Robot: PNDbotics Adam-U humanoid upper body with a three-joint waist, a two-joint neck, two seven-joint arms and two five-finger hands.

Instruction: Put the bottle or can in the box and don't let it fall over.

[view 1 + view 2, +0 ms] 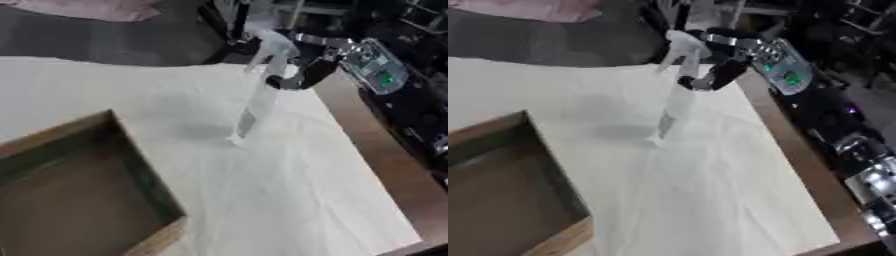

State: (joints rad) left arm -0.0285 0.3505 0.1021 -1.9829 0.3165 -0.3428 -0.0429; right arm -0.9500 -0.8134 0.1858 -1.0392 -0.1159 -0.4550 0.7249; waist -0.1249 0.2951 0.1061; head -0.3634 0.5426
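Your right hand (306, 70) comes in from the upper right and has its dark fingers spread open around the neck of a clear spray bottle (261, 97), just under the white trigger head (273, 42). The bottle leans, its top tipped toward the hand and its base touching the white cloth (289, 190) that covers the table. A darker patch low on the bottle's side may be a label, but nothing on it can be read. On the back of your wrist a silver plate carries a small green mark (383, 78), too blurred to read. The wooden box (140, 165) sits at the lower left, open side up, well apart from the bottle. Along the right runs the table's bare brown edge (385, 165).
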